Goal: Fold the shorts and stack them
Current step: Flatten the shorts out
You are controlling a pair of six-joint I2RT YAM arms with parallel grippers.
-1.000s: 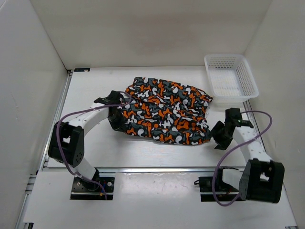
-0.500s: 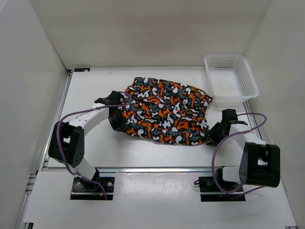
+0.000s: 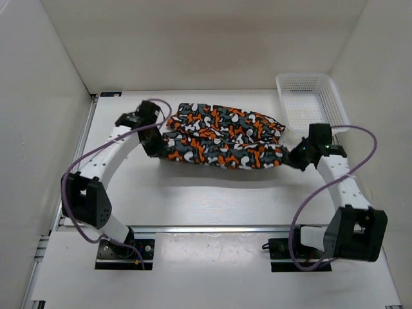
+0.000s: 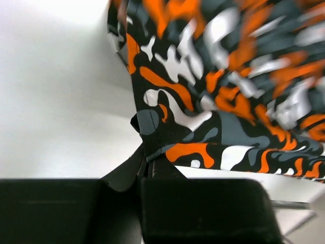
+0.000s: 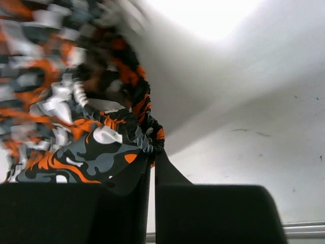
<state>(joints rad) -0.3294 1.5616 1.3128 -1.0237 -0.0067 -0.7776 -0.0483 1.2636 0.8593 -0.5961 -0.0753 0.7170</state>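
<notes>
The camouflage shorts (image 3: 222, 136) in orange, grey, black and white are stretched between both arms, lifted at their near edge and doubled toward the back. My left gripper (image 3: 154, 145) is shut on the shorts' left corner; in the left wrist view the cloth (image 4: 203, 96) hangs from the closed fingertips (image 4: 147, 162). At the right end, my right gripper (image 3: 297, 158) is shut on the shorts' other corner, where bunched fabric (image 5: 106, 137) is pinched at the fingertips (image 5: 152, 152).
A white mesh basket (image 3: 311, 107) stands at the back right, close behind the right gripper. White walls enclose the table (image 3: 212, 193) on three sides. A metal rail (image 3: 206, 228) runs along the near edge by the arm bases.
The right gripper moved in and shut on the shorts' right corner. Both arms then lifted and carried the near edge toward the back, so the shorts now lie narrower.
</notes>
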